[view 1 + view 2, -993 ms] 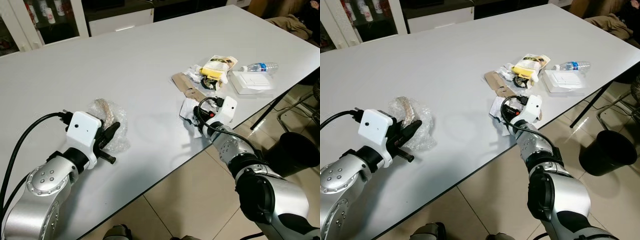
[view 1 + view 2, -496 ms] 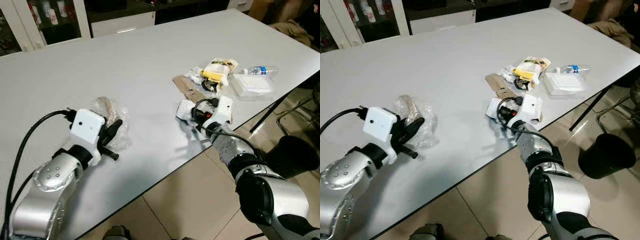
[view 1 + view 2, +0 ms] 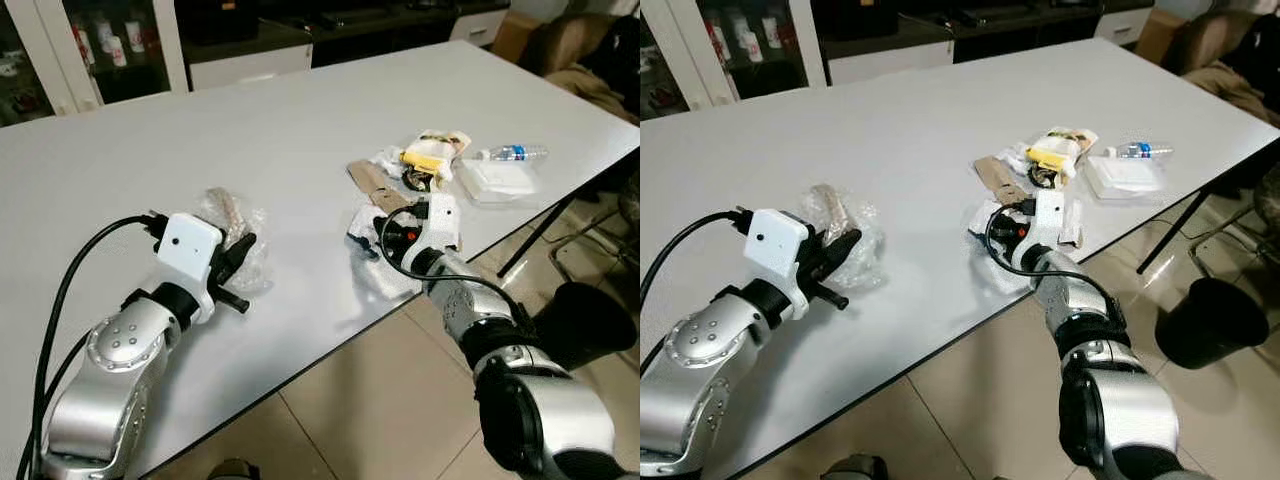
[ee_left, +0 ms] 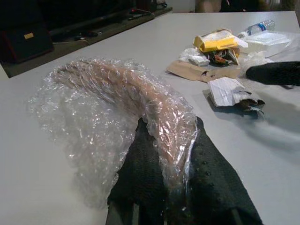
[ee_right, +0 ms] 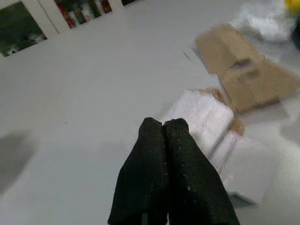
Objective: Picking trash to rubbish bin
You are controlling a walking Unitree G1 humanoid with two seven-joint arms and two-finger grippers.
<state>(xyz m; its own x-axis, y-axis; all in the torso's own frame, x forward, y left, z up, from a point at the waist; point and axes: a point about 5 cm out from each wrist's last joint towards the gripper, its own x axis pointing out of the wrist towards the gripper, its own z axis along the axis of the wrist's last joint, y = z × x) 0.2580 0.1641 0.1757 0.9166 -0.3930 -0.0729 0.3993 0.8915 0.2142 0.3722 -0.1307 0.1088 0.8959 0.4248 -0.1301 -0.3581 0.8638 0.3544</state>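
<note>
A crumpled sheet of clear bubble wrap [image 3: 228, 215] lies on the white table [image 3: 260, 110] at my left. My left gripper [image 3: 238, 266] is shut on its near edge; in the left wrist view the wrap [image 4: 112, 93] is pinched between the black fingers [image 4: 140, 168]. At the table's right edge my right gripper [image 3: 372, 238] is shut, fingers pressed together [image 5: 162, 123] with nothing seen between them. A crumpled white paper [image 5: 206, 122] lies against their side. A black rubbish bin [image 3: 585, 320] stands on the floor to the right.
Beyond the white paper lie a brown cardboard piece [image 3: 372, 182], a yellow packet with wrappers [image 3: 432, 155], a white flat container [image 3: 498, 180] and a small water bottle [image 3: 515, 152]. Chair legs [image 3: 590, 230] stand beside the bin. Cabinets line the far wall.
The head view has shifted up. My left arm has barely moved, still holding the wrap. The right gripper has slid slightly left along the white paper.
</note>
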